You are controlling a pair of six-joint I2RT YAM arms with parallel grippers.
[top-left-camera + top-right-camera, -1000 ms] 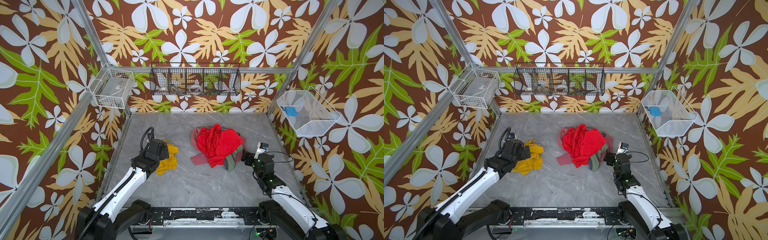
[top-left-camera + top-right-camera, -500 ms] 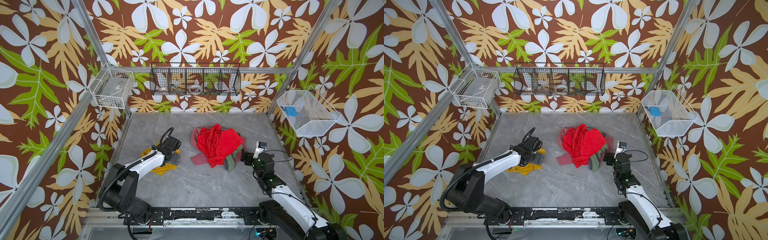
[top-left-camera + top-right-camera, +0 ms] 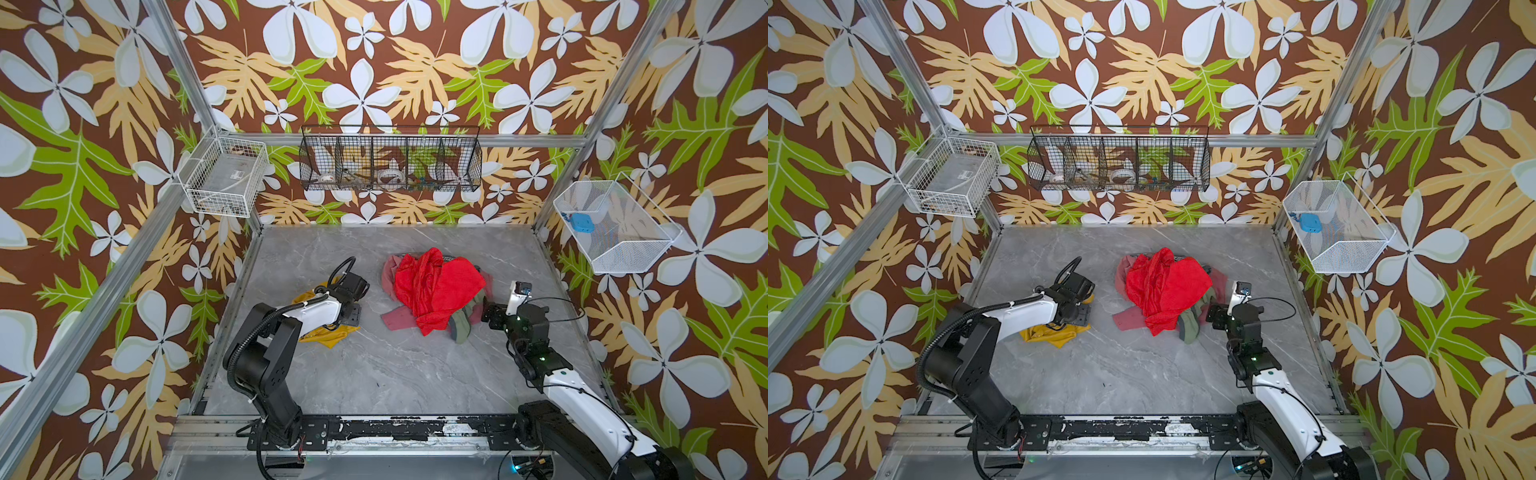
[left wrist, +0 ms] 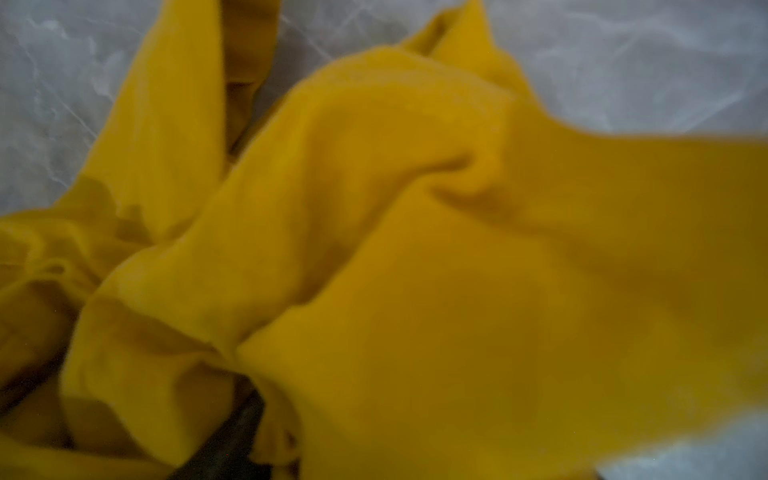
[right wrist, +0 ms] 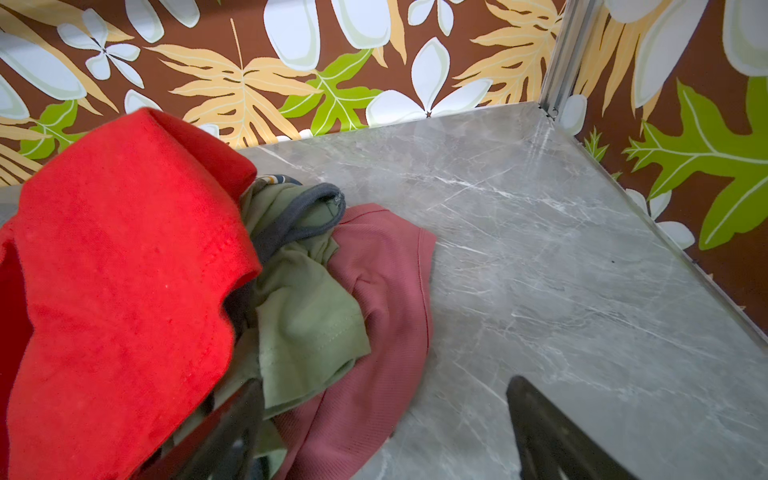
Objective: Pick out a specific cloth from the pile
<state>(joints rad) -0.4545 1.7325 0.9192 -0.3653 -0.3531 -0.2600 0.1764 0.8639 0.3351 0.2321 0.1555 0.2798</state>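
The mustard-yellow cloth [image 3: 328,332] [image 3: 1054,332] lies crumpled on the table, apart from and left of the pile [image 3: 436,286] [image 3: 1167,286]. My left gripper [image 3: 352,311] [image 3: 1079,313] is low over the cloth's right side. The left wrist view is filled with blurred yellow cloth [image 4: 374,249]; only one dark finger [image 4: 232,436] shows, so its state is unclear. The pile [image 5: 124,270] is bright red on top, with green and dusty pink pieces. My right gripper [image 3: 488,313] [image 3: 1212,316] [image 5: 384,386] stands open at the pile's right edge, pink fabric between its fingers.
A white wire basket [image 3: 226,183] hangs on the left wall, a black one [image 3: 390,158] on the back wall, and a white mesh one [image 3: 615,226] holding a blue thing [image 3: 579,222] on the right wall. Grey marble table [image 3: 395,374] spreads in front; walls enclose three sides.
My left arm has folded down low and its gripper has moved right across the yellow cloth, which has shifted a little. The right arm has hardly moved.
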